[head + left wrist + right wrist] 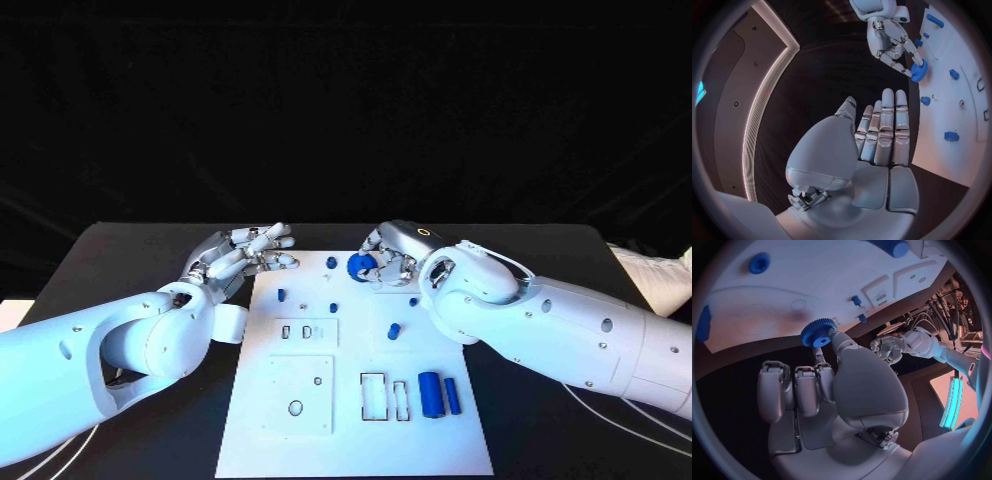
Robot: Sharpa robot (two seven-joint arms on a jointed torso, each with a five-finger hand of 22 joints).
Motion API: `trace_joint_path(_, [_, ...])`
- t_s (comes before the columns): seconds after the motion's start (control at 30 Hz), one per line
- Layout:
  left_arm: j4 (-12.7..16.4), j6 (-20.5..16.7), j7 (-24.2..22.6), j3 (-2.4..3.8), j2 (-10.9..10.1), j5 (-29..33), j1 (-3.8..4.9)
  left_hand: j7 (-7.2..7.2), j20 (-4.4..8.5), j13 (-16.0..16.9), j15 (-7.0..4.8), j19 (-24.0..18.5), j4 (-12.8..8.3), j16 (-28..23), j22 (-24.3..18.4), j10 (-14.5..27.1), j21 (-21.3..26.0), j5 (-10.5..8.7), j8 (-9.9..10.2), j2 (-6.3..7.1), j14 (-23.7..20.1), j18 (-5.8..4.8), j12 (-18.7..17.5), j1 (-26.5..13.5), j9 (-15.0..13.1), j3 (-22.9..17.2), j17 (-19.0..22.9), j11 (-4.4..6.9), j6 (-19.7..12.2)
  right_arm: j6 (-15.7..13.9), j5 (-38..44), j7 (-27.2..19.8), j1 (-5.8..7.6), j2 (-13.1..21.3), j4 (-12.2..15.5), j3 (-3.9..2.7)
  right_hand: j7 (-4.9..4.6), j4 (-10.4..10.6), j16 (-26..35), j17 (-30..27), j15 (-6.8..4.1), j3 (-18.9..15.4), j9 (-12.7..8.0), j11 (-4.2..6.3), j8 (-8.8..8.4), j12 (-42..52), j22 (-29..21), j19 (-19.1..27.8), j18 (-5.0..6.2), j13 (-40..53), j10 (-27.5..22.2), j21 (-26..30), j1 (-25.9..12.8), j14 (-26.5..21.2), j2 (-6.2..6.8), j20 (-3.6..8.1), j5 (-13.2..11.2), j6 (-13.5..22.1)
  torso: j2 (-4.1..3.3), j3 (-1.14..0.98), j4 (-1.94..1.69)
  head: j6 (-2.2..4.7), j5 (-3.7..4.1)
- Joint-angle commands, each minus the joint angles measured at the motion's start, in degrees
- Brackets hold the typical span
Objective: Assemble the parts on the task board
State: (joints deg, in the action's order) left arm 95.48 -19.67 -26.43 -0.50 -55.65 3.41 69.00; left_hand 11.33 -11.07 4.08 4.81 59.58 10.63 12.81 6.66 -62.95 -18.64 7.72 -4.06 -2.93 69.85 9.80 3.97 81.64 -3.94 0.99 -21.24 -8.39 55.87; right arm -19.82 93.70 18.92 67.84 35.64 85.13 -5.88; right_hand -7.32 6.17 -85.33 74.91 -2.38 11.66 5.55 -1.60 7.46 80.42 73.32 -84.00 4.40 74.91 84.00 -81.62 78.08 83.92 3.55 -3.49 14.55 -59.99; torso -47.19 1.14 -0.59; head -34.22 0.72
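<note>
Now the right hand [387,262] pinches a blue gear [817,333] at the far edge of the white board [353,420]; the left hand [242,252] hovers beside it, fingers released, holding nothing.

Black table [130,250], dark backdrop [346,100] behind.

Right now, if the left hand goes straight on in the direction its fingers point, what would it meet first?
Probably the right hand or its blue gear: the left hand holds nothing, and its straight fingers point along the edge of the task board, toward the right hand. The right hand pinching the blue gear lies just ahead, though depth is unclear.
</note>
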Motion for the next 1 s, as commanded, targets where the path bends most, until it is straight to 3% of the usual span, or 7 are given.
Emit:
trace_joint_path(0.03, [0.15,0.93,-0.15,0.03,0.13,-0.13,0.06,0.33,-0.01,-0.08,0.00,-0.13,-0.41,-0.29,-0.10,0.51,0.39,0.00,0.28,0.12,-0.45,0.68,-0.28,0.66,0.03,0.05,-0.05,0.01,-0.06,-1.22,1.03,-0.49,-0.01,-1.14,0.06,-0.01,0.91,-0.03,-0.41,5.77,-0.43,0.55,0.83,0.16,0.10,-0.33,0.08,-0.32,-1.15,6.75,0.60,-0.26,0.49,4.29,-0.77,0.43,0.18,-1.23,-0.02,-0.01,0.04,0.03,-0.36])
trace_joint_path(0.13, [0.17,0.87,-0.17,0.03,0.16,-0.13,0.06,0.33,-0.01,-0.08,0.00,-0.13,-0.41,-0.29,-0.10,0.51,0.39,0.00,0.28,0.12,-0.45,0.68,-0.28,0.66,0.03,0.05,-0.05,0.01,-0.06,-0.88,2.29,-0.59,-0.02,-2.80,-0.57,0.13,0.88,-0.22,-0.45,5.87,-0.42,0.73,0.84,0.15,0.02,-0.31,0.14,-0.32,-1.16,6.80,0.61,-0.29,0.57,4.31,-0.63,0.43,0.15,-1.17,-0.04,-0.04,0.06,-0.06,-0.58])
trace_joint_path(0.47, [0.13,0.75,-0.22,0.04,0.29,-0.13,0.06,0.33,-0.01,-0.08,0.00,-0.13,-0.44,-0.31,-0.10,0.52,0.39,0.00,0.28,0.10,-0.46,0.68,-0.28,0.70,0.04,0.02,-0.08,0.01,-0.07,-0.38,5.40,-0.82,-0.44,-7.93,-4.79,1.72,0.81,-0.39,-0.50,6.00,-0.40,0.90,0.86,0.10,-0.09,-0.32,0.13,-0.31,-1.16,6.83,0.62,-0.28,0.52,4.33,-0.46,0.43,-0.08,-1.11,-0.09,-0.12,0.00,-0.16,-1.10])
trace_joint_path(1.0, [0.01,0.75,-0.02,0.04,0.62,-0.13,0.06,0.33,-0.01,-0.08,0.00,-0.13,-0.44,-0.31,-0.10,0.52,0.39,0.00,0.28,0.10,-0.46,0.68,-0.28,0.70,0.04,0.02,-0.08,0.01,-0.07,0.42,8.79,-0.92,-0.69,-11.03,-8.53,2.19,0.62,-0.41,-0.53,6.10,-0.27,1.12,0.86,-0.07,-0.46,-0.40,0.08,-0.26,-1.15,6.85,0.61,-0.26,-0.05,4.34,-0.09,0.35,-0.52,-0.80,0.01,-0.16,0.24,-0.17,-1.88])
